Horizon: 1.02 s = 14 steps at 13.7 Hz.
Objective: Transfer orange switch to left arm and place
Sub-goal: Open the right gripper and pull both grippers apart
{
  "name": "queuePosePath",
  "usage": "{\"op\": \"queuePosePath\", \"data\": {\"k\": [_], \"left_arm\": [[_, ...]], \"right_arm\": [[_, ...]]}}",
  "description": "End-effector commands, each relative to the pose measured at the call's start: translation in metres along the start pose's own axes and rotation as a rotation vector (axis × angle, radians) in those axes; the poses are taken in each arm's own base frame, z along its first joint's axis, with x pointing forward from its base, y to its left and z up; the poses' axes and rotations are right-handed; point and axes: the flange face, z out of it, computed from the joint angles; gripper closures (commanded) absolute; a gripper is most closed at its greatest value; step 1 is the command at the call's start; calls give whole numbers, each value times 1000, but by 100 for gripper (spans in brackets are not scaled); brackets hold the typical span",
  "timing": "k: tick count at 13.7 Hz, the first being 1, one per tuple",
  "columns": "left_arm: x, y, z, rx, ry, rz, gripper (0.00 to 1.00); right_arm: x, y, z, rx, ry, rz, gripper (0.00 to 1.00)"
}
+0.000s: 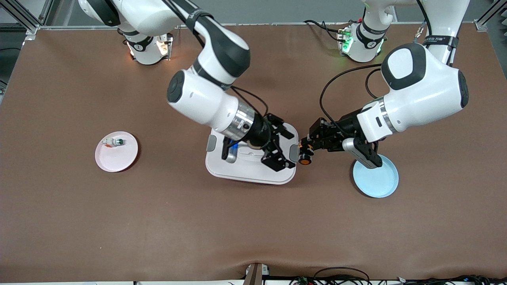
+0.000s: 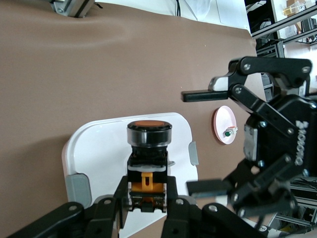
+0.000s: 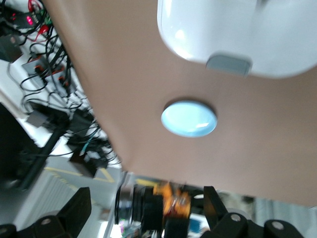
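My left gripper (image 1: 305, 149) is shut on the orange switch (image 1: 304, 160), a black body with a round orange cap. It holds the switch in the air just off the white box (image 1: 245, 168), at the box's edge toward the left arm's end. In the left wrist view the switch (image 2: 147, 148) stands clamped between my left gripper's (image 2: 147, 192) jaws, over the box (image 2: 99, 148). My right gripper (image 1: 285, 147) hangs open over that same edge of the box, facing the switch. In the right wrist view the switch (image 3: 161, 208) lies between the wide-open right gripper (image 3: 146, 208) jaws, untouched.
A blue plate (image 1: 376, 178) lies under the left arm's wrist. A pink plate (image 1: 117, 152) with a small green-capped switch (image 1: 114, 142) sits toward the right arm's end. Cables run along the table's front edge.
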Motion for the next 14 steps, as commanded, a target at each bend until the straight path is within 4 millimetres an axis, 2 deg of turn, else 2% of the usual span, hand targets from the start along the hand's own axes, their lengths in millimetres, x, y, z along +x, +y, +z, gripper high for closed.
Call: {"op": "queuePosePath", "data": {"k": [1,3,4,5,7,9,11,12,14], "left_arm": [[3,-4,-25,-4,-11,17,100],[6,-3,-42,-10,-42,22,100],[7,-11,-52,3,-51,19,100],[5,-8,-59,12,-57,28,100],[2,-9,-76,13,-69,9,100],[-5,-8,-103,22,-79,7,100],[-15,-8,-136,87,-92,23,100],[-19,0,-153,138,-93,50,100],[-24,-7,-182,178,-104,-24,100]], "right_arm": [[15,-6,-17,-98,44,-117,0],[39,-10,-27,-196,88,-223,0],[49,-10,-35,-255,92,-274,0],[60,-10,-40,-311,90,-336,0],[80,-10,-66,-424,88,-487,0],[102,-6,-89,-558,162,-605,0],[117,-1,-104,-665,235,-675,0],[125,-1,-112,-703,253,-692,0],[151,-1,-130,-802,262,-735,0]]}}
